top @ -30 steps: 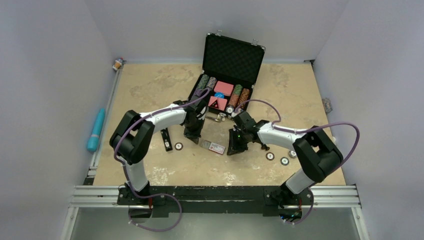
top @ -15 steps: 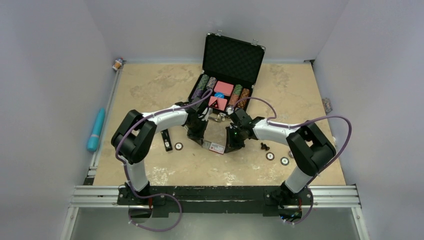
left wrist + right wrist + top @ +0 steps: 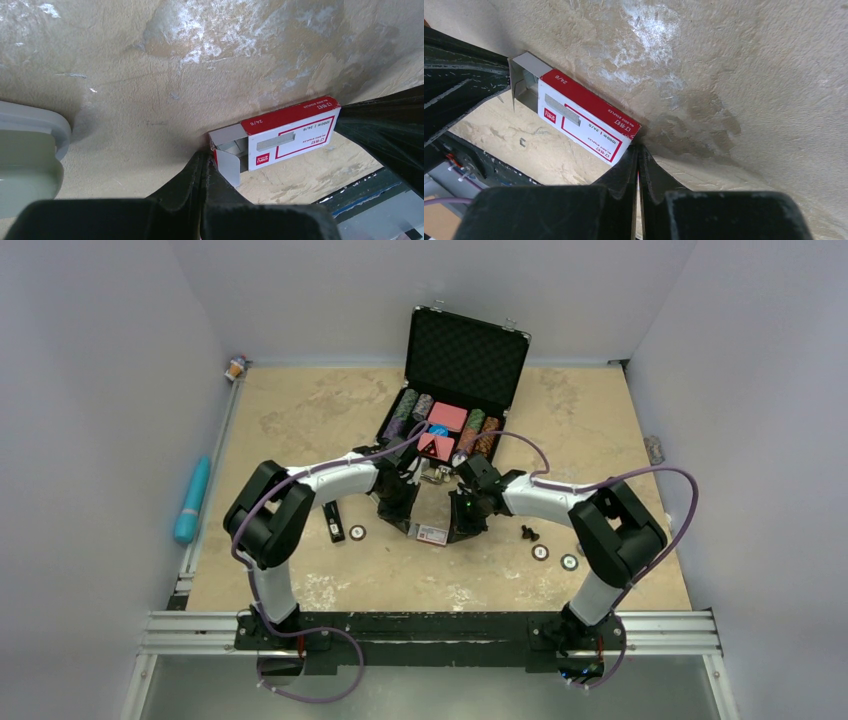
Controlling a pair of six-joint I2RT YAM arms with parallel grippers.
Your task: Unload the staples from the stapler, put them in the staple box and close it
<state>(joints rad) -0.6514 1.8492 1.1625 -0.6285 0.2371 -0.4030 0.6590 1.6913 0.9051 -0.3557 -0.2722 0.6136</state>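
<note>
1. The left gripper [image 3: 204, 160] is clenched, its fingers pressed flat together with nothing between them. Its tips touch the open, flapped end of the staple box [image 3: 285, 135]
2. The right gripper [image 3: 638, 150] is also closed on nothing, with only a hairline between its fingers. Its tips meet the closed end of the same box at its lower corner
3. The red-and-white box lies flat on the table [image 3: 300, 410] between the two grippers, and its inner tray shows at the open end
4. The pale grey-green stapler [image 3: 25, 165] sits at the left edge of the left wrist view, apart from the box
5. A black object lies on the table to the left of the left gripper, beside that arm. Neither gripper touches it, and a round chip [image 3: 357, 533] rests just beside it
6. Behind the grippers stands an open black case [image 3: 465, 360] holding stacks of chips
</note>
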